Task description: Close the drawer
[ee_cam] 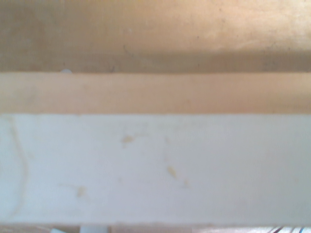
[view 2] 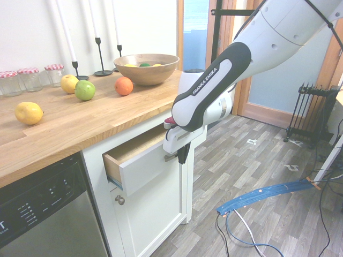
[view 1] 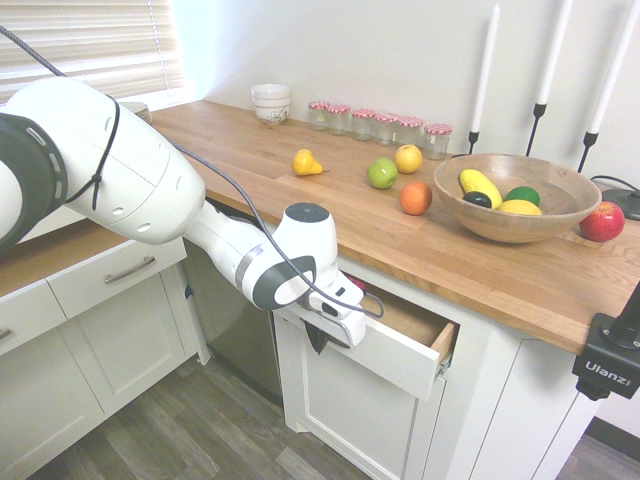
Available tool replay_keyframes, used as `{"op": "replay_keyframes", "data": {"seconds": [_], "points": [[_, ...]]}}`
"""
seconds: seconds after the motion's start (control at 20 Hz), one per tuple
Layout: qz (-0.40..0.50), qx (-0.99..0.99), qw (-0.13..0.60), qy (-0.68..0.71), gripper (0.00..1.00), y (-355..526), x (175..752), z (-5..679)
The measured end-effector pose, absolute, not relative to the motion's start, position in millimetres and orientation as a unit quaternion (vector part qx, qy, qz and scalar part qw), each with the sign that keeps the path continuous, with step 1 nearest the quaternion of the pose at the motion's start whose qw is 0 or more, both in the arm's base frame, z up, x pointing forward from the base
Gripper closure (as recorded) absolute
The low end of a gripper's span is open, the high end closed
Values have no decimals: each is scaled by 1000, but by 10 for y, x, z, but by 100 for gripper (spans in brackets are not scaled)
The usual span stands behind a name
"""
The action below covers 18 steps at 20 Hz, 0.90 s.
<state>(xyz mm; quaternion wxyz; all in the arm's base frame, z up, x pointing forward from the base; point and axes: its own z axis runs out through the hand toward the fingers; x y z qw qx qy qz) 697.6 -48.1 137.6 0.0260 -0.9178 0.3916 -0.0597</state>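
- Your gripper [view 2: 182, 158] points straight down, fingers pressed together, gripping nothing, right against the white front of the drawer [view 1: 395, 352].
- You see the drawer under the wooden countertop [view 1: 330, 210], partly open, only a strip of its wooden inside showing.

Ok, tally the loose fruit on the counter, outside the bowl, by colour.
Yellow: 2, yellow pear and yellow apple
Green: 1, green apple
Orange: 1, orange
Red: 1, red apple
Total: 5
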Motion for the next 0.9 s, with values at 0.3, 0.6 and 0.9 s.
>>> {"op": "replay_keyframes", "data": {"seconds": [0.3, 0.6, 0.9], "points": [[-69, -917, 24, 392, 100, -481, 7209, 1410], [-79, -914, 20, 397, 100, -502, 7403, 1355], [-88, -911, 19, 403, 100, -468, 7471, 1306]]}}
